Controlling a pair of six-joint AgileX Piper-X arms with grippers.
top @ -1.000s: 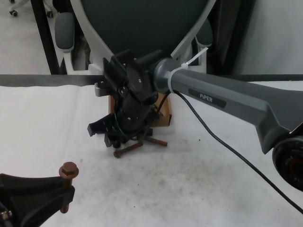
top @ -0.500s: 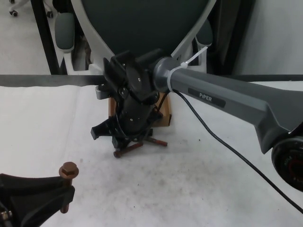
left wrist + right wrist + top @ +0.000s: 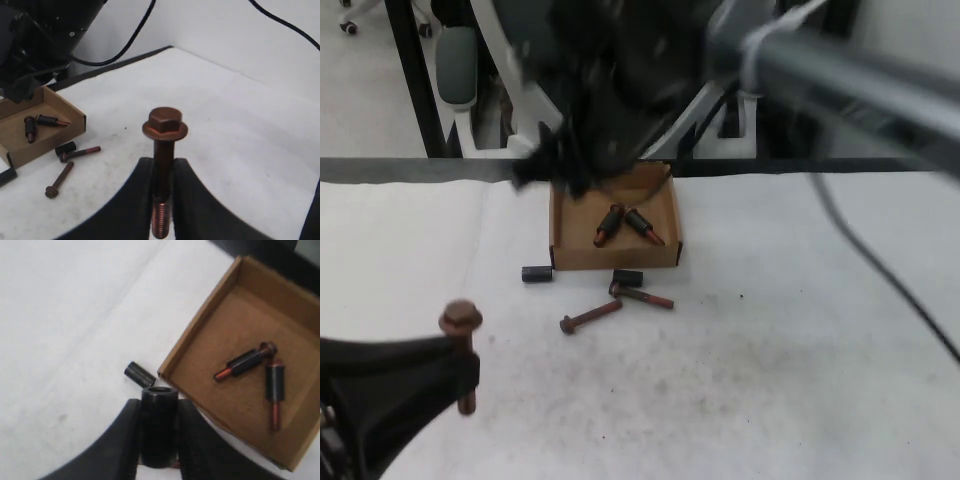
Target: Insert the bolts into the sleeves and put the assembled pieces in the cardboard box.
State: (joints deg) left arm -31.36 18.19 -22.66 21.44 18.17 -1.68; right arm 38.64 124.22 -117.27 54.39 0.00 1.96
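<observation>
My left gripper is shut on a copper bolt, held upright with its hex head up, near the bench's front left. My right gripper is shut on a black sleeve, held upright in the air over the bench just outside the cardboard box; in the high view this arm is a blur above the box. Two assembled pieces lie in the box. In front of it lie two loose bolts and two black sleeves.
The white bench has open room to the right and front of the box. A black cable runs across the right side. Office chairs stand behind the bench's far edge.
The right arm has lifted from the loose parts in front of the box, going up and back with a sleeve. The box's inside and the loose parts are uncovered. The left gripper barely moved.
</observation>
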